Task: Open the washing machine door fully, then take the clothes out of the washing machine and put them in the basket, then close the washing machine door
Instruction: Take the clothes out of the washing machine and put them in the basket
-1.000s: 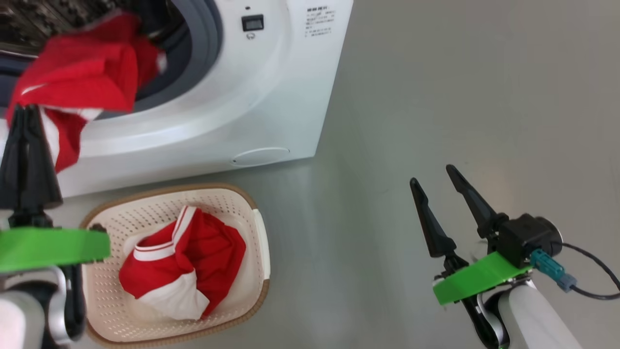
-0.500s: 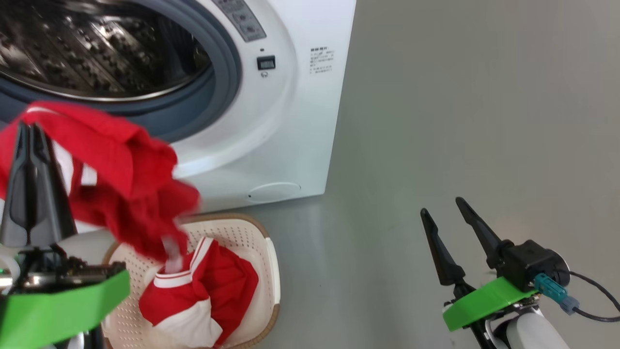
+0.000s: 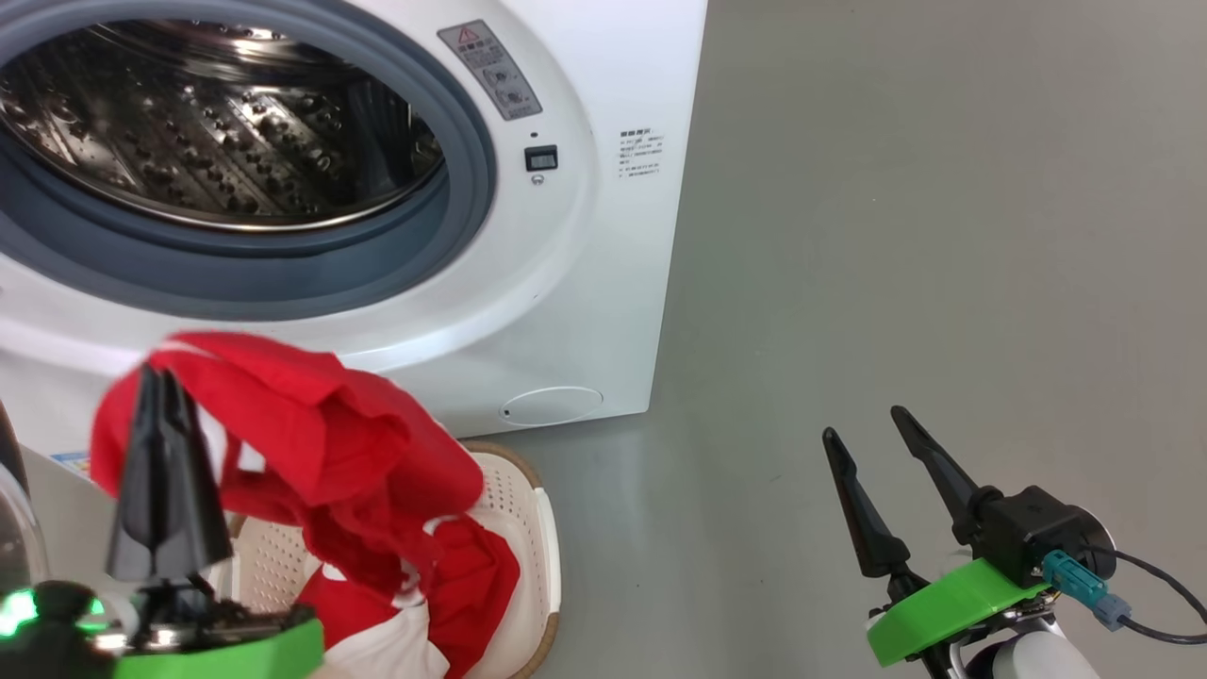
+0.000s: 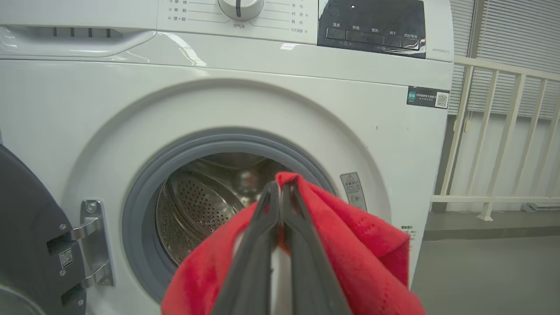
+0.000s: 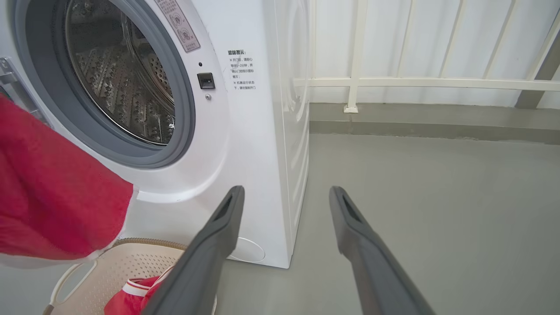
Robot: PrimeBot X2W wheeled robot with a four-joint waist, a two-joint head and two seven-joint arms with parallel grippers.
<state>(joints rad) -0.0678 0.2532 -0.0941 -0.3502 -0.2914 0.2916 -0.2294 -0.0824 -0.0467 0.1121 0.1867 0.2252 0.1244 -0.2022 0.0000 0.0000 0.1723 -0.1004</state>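
L gripper (image 3: 158, 377) is clamped tight on a red garment (image 3: 330, 424), fingers pressed together w/ no gap, pointing up the head view toward the washing machine (image 3: 603, 283). In the left wrist view the same gripper (image 4: 280, 188) aims straight at the drum mouth, cloth (image 4: 350, 245) draped over both sides of the fingers. The garment's long axis runs from the fingertips down and to the robot's right; its lower end hangs over the basket (image 3: 547, 528), just in front of the machine's base. A second garment (image 3: 471, 585), red w/ white parts, lies bunched inside the basket.

R gripper (image 3: 864, 424) is released, fingers spread wide, holding nothing, over bare floor (image 3: 943, 236) well to the right of the machine. In its own wrist view (image 5: 286, 192) the fingers point at the machine's front right corner.

The washing machine door (image 4: 26, 218) is swung open to the robot's left on its hinge (image 4: 94, 245), dark inner face showing. Drum (image 3: 217, 123) opening faces the robot, grey gasket (image 3: 453, 236) around it. Round flap (image 3: 552, 405) sits low on the front.
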